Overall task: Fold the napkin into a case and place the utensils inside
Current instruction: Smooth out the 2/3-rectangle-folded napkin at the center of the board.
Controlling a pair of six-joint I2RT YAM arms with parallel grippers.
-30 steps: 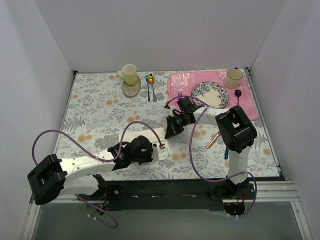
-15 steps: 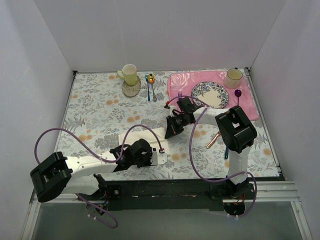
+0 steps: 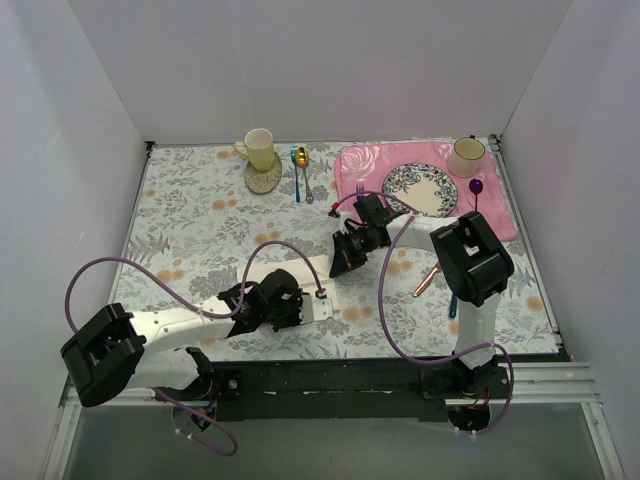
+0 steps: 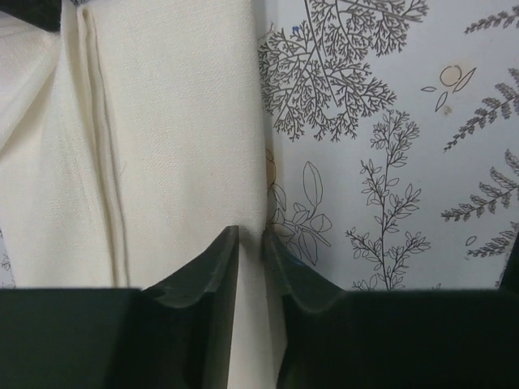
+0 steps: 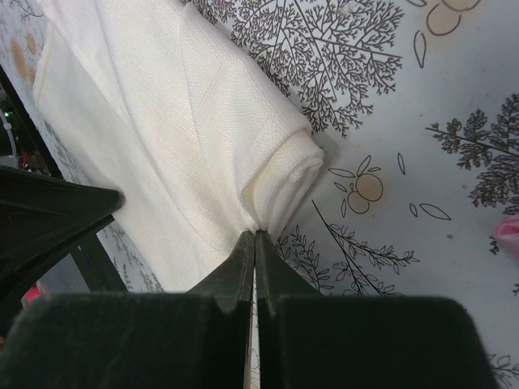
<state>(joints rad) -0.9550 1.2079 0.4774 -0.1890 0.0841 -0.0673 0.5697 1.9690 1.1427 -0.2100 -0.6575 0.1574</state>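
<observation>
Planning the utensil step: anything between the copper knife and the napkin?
Nothing on the table between copper knife and napkin; only the right arm's purple cable arcs over that gap. The right claw grips it.

- napkin (image 3: 298, 267): plain cream-white cloth, folded to a long multi-layer strip, lies flat near the centre, running left-right in the top view, partly covered
- a lengthwise crease runs down it close to one long edge; layers stacked, right-end corner bunched into a rounded roll
- right gripper (image 5: 253, 237) pinches that rolled corner, left gripper (image 4: 251, 237) straddles the other end's long edge
- knife (image 3: 427, 281): slim, copper-coloured, flat, diagonal, well right of the napkin
- spoon (image 3: 452, 307): only a bit of teal handle shows, just beside the knife's near end; bowl hidden
</observation>
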